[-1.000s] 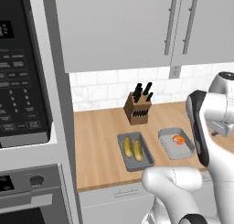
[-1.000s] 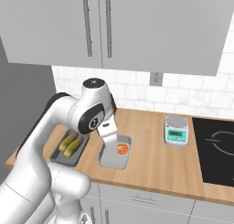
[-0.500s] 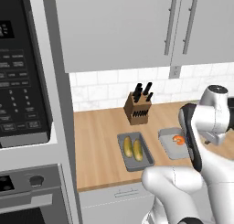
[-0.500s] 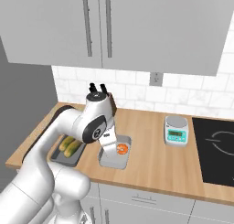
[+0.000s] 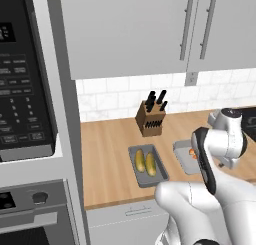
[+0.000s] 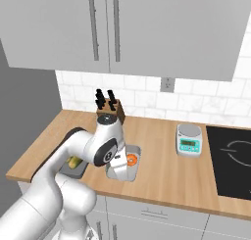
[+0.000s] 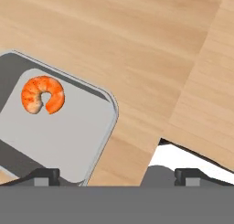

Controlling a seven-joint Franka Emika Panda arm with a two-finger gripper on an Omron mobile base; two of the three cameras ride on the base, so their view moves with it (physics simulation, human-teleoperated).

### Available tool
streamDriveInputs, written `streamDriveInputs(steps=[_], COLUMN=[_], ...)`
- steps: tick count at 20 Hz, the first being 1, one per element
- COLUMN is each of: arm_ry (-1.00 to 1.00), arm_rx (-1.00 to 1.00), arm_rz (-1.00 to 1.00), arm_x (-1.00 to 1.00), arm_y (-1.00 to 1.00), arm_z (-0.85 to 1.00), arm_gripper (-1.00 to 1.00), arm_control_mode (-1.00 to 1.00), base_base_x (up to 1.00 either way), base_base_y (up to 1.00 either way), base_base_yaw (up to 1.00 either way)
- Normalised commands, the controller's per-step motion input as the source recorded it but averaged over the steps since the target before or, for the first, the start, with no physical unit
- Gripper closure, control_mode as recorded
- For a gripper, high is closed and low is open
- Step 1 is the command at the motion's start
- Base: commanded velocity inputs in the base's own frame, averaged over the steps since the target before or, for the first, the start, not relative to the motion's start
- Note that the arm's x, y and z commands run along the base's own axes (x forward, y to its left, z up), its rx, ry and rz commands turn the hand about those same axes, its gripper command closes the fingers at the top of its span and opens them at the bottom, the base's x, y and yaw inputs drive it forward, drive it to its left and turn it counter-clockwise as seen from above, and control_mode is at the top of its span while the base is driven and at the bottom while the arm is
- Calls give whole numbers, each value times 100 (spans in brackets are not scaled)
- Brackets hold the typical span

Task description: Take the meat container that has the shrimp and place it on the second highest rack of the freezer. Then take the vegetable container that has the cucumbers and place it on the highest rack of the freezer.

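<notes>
Shrimp container (image 7: pixel 68 136): a shallow grey tray on the wooden counter (image 5: pixel 110 154); in the hand view it lies at 9 o'clock, its left and bottom parts cut off by the frame.
Shrimp (image 7: pixel 42 95): one orange curl lying in the tray toward its 10 o'clock corner; in the right base view it shows as an orange spot (image 6: pixel 131 159) just past the arm's wrist.
Gripper (image 7: pixel 116 175): fingers spread wide and holding nothing; one tip (image 7: pixel 45 174) stands over the tray's near edge, the other (image 7: pixel 189 174) over a white and dark grey area at 4 o'clock of the tray.
Cucumber container (image 5: pixel 148 165): a second grey tray at 9 o'clock of the shrimp tray in the left base view, with two yellow-green cucumbers (image 5: pixel 145 161) lying side by side.
Left base view: the arm covers the right part of the shrimp tray (image 5: pixel 183 154); its left part and a bit of orange can be seen.
Right base view: the arm hides nearly all of the cucumber tray (image 6: pixel 72 166), leaving one corner and a bit of cucumber.
Knife block (image 5: pixel 150 118): at 12 o'clock of the cucumber tray, against the tiled wall.
Kitchen scale (image 6: pixel 188 140): on the counter at 3 o'clock of the shrimp tray, well apart, beside the black cooktop (image 6: pixel 230 158).
Microwave (image 5: pixel 22 84): at 9 o'clock in the left base view, above an oven (image 5: pixel 35 209); its buttons are too small to read.
</notes>
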Motion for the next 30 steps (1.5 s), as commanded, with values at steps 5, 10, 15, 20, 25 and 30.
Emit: streamDriveInputs(steps=[5, 10, 15, 20, 25, 30], arm_ry=[11, 15, 3, 0, 0, 0], arm_rx=[6, 6, 0, 0, 0, 0], arm_rz=[-1, -2, -1, -1, 0, 0], arm_x=[27, 39, 31, 1, 0, 0], arm_y=[-13, -12, -1, 0, 0, 0], arm_z=[-1, -2, -30, -62, -64, -37], arm_gripper=[-100, -100, -100, -100, -100, -100], arm_control_mode=[-100, -100, -100, -100, -100, -100], base_base_x=[0, 0, 0, 0, 0, 0], base_base_y=[0, 0, 0, 0, 0, 0], base_base_yaw=[0, 0, 0, 0, 0, 0])
